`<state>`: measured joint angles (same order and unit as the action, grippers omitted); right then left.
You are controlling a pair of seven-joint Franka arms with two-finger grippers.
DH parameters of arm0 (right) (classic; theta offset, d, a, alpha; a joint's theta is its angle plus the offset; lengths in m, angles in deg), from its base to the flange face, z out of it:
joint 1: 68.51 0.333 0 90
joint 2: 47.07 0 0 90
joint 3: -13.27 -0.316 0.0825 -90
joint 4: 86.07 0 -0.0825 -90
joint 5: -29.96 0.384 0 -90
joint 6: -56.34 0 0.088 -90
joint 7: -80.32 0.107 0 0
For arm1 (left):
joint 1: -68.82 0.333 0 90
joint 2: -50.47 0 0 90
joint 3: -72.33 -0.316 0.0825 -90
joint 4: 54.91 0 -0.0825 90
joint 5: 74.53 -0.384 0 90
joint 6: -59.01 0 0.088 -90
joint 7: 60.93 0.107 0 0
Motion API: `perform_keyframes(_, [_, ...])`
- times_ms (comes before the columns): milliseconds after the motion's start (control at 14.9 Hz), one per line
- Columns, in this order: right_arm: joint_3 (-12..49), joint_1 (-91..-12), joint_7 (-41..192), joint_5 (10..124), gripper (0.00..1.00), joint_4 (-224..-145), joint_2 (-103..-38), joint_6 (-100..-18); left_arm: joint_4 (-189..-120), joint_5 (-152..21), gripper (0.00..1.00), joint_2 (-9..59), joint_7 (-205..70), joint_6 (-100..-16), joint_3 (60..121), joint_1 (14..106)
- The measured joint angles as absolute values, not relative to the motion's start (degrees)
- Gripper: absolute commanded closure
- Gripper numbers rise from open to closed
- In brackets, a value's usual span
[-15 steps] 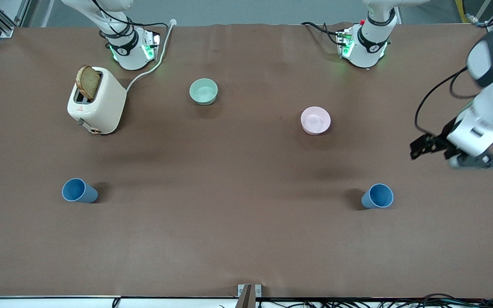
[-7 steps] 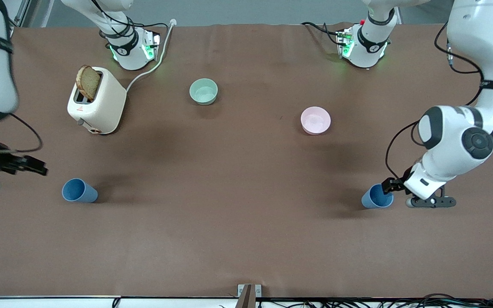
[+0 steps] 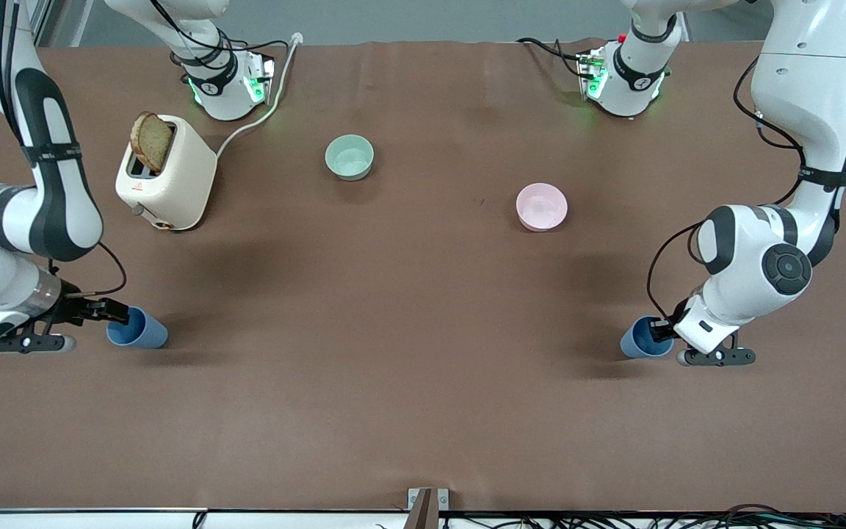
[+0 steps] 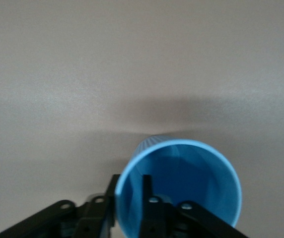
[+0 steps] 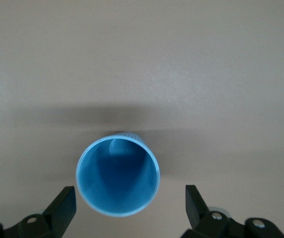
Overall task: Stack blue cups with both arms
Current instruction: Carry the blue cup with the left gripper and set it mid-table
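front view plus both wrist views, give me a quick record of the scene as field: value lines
left gripper: at the rim of blue cup A, one finger inside and one outside the wall, not closed yet
right gripper: jaws open wide, straddling blue cup B
cups: both upright on the table, far apart, near opposite ends
stacking: not started
pale green bowl: between the arm bases, untouched
pink bowl: nearer the left arm's end
toaster: bread slice sticking up

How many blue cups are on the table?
2: one blue cup at the right tool, toward the right arm's end; the other blue cup at the left tool, toward the left arm's end.
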<state>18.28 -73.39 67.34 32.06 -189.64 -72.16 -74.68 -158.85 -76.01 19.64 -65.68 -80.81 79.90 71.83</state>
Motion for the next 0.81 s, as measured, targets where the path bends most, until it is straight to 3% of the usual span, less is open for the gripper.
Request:
perform_keyframes(269, [18.46, -73.78, 64.07, 32.06, 0.14, -192.91, -73.08, -80.13, -157.03, -76.05, 1.0, 20.98, -74.83, -77.52, 85.02, 68.59])
perform_keyframes(336, [18.47, -73.81, 63.93, 32.06, 0.22, -193.43, -73.21, -80.93, -156.07, -76.11, 1.0, 21.38, -79.65, -76.04, 86.3, 66.0])
perform_keyframes(403, [18.47, -73.8, 63.86, 32.06, 0.32, -193.79, -73.44, -82.02, -155.15, -76.18, 1.0, 21.71, -84.79, -75.04, 86.9, 62.68])
perform_keyframes(537, [18.48, -73.81, 63.76, 32.05, 0.78, -193.95, -74.31, -83.91, -153.73, -76.26, 1.0, 21.81, -95.18, -74.2, 87.14, 55.27])
perform_keyframes(604, [18.48, -73.81, 63.73, 32.05, 0.93, -193.95, -74.76, -84.53, -153.3, -76.31, 1.0, 21.53, -100.18, -74.08, 87.11, 51.74])
perform_keyframes(806, [18.48, -73.81, 63.7, 32.04, 0.98, -193.94, -75.11, -84.91, -150.95, -76.68, 1.0, 18.71, -111.88, -74.07, 86.51, 42.79])
